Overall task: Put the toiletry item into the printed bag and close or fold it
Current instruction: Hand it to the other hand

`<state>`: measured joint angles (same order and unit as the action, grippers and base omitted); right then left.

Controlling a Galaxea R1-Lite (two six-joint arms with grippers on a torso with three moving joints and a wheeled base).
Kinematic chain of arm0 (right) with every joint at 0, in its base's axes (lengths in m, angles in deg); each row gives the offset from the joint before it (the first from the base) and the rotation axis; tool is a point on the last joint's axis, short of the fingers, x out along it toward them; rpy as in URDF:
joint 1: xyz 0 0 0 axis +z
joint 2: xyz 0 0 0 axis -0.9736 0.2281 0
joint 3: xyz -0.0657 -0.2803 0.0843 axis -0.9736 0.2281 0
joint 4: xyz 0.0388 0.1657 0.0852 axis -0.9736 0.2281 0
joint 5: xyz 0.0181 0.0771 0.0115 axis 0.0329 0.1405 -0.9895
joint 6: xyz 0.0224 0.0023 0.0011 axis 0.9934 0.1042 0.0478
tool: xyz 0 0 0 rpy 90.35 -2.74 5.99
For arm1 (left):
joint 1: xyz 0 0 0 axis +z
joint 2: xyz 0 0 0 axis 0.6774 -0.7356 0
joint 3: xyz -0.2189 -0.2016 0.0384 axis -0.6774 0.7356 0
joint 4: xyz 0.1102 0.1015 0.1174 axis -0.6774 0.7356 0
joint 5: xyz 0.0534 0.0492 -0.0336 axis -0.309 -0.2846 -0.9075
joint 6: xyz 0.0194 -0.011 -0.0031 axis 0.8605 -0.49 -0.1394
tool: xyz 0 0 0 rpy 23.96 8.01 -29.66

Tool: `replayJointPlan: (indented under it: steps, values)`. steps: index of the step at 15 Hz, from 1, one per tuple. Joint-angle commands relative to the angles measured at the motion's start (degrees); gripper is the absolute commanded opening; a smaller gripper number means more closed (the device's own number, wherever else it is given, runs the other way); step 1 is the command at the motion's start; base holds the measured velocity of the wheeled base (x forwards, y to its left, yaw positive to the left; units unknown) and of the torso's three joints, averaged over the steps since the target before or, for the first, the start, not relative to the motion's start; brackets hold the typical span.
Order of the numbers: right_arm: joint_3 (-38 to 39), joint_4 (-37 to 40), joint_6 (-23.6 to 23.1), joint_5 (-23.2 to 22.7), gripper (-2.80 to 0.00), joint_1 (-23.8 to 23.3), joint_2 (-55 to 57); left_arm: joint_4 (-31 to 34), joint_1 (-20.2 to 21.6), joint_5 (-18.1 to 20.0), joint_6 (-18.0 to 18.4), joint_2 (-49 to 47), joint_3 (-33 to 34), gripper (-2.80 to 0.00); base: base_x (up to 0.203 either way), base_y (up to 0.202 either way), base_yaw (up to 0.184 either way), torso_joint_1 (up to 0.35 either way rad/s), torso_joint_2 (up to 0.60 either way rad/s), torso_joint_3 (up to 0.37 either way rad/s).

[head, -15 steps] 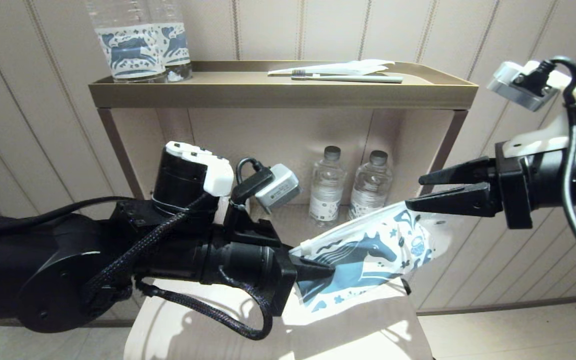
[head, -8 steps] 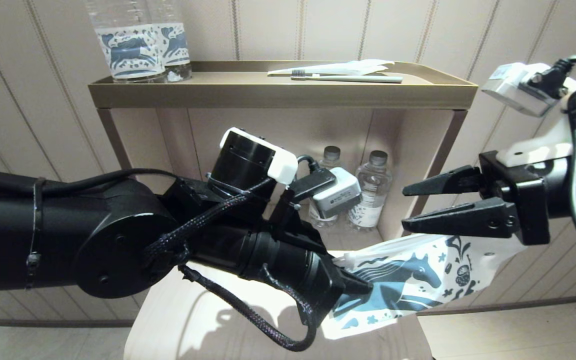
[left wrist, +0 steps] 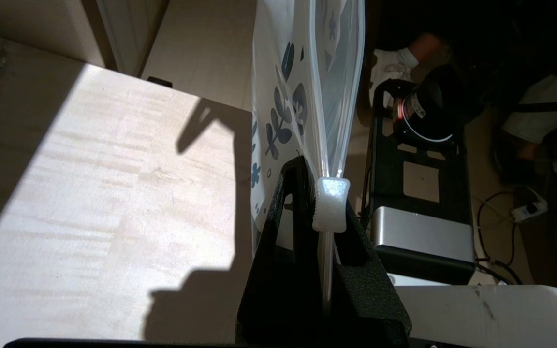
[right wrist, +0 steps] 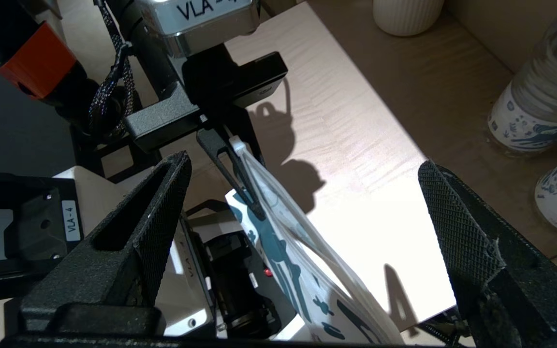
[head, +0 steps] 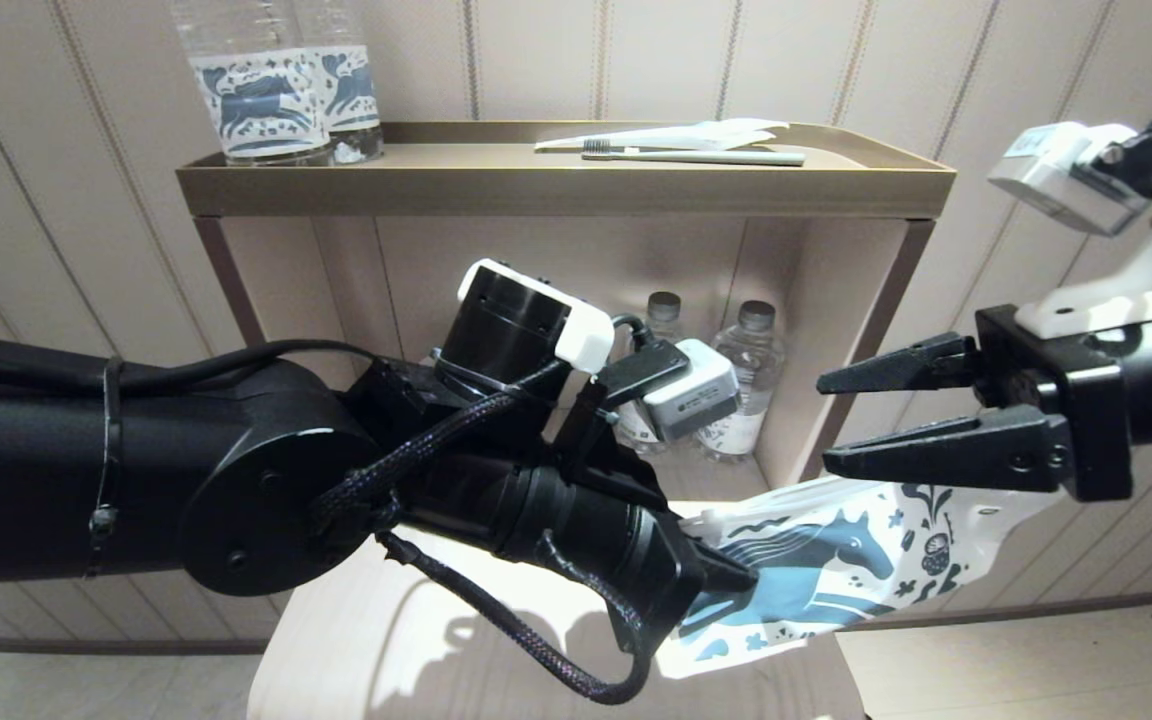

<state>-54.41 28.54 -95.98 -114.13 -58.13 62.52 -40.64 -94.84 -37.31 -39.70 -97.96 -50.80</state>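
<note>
A hotel-style room: panelled wall (head: 636, 60), shelf unit (head: 556, 185) with water bottles (head: 736, 370) and toothbrush (head: 696, 156).

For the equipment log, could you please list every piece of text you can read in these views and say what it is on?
"VLA" plus cut-off characters: silver camera housing on the left arm.
"VLA - 4": white sticker on a black mount.
Labels on the water bottles and the wrist camera: too small to read.

The right pincer (right wrist: 302, 212) stands with its two textured black fingers (right wrist: 162, 193) spread wide. Between them, untouched, hangs the printed bag (right wrist: 288, 241), its top edge clamped in the closed left pincer (right wrist: 240, 169). Below lies a sunlit pale wooden surface (right wrist: 356, 145); two labelled water bottles (right wrist: 539, 96) stand near a ribbed white cup (right wrist: 406, 14).
</note>
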Motion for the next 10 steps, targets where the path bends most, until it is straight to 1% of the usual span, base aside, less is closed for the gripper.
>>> replayJointPlan:
  steps: [1,2,7,8,10]
  values:
    - [0.1,-0.1,-0.1,0.1,-0.35,0.0,-0.3,0.0,0.0,0.2,0.1,-0.1,0.0,-2.8,0.0,0.0,0.0,0.0,0.0,0.0]
    - [0.3,0.0,-0.2,0.4,-2.8,0.0,-0.5,0.0,0.0,0.1,0.1,0.1,0.0,-2.8,0.0,0.0,0.0,0.0,0.0,0.0]
    - [0.3,0.4,-0.3,0.4,-2.8,0.7,-0.5,0.1,-0.1,0.0,0.1,0.5,0.0,-2.8,0.0,0.0,0.0,0.0,0.0,0.0]
    - [0.4,0.5,-0.3,0.3,-2.8,1.4,-0.4,0.1,-0.2,0.0,0.1,0.5,-0.1,-2.8,0.0,0.0,0.0,0.0,0.0,0.0]
    - [0.9,0.5,0.1,0.2,-2.8,4.7,0.2,0.4,-0.7,-0.1,0.1,0.5,-0.4,-2.8,0.0,0.0,0.0,0.0,0.0,0.0]
